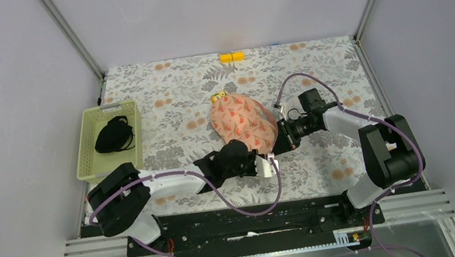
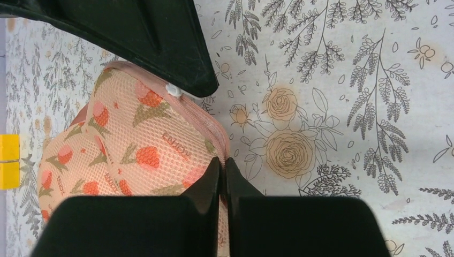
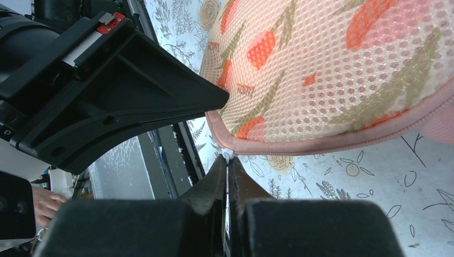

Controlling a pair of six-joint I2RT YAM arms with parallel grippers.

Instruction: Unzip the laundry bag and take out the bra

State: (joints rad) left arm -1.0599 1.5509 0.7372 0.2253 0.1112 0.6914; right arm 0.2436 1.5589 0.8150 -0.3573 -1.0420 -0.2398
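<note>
Top view: fixed high above and behind the arm bases, facing down and toward the far wall, distant enough to hold the whole table (image 1: 310, 70). Left wrist view: mounted behind the left gripper (image 2: 223, 167), looking down and rightward at close range on the near right rim of the laundry bag (image 2: 134, 155); right wrist view: mounted behind the right gripper (image 3: 227, 163), lower and closer still, looking leftward along the same rim. All three share that corner of the bag and the table around it; each wrist view also catches the other arm's gripper.
</note>
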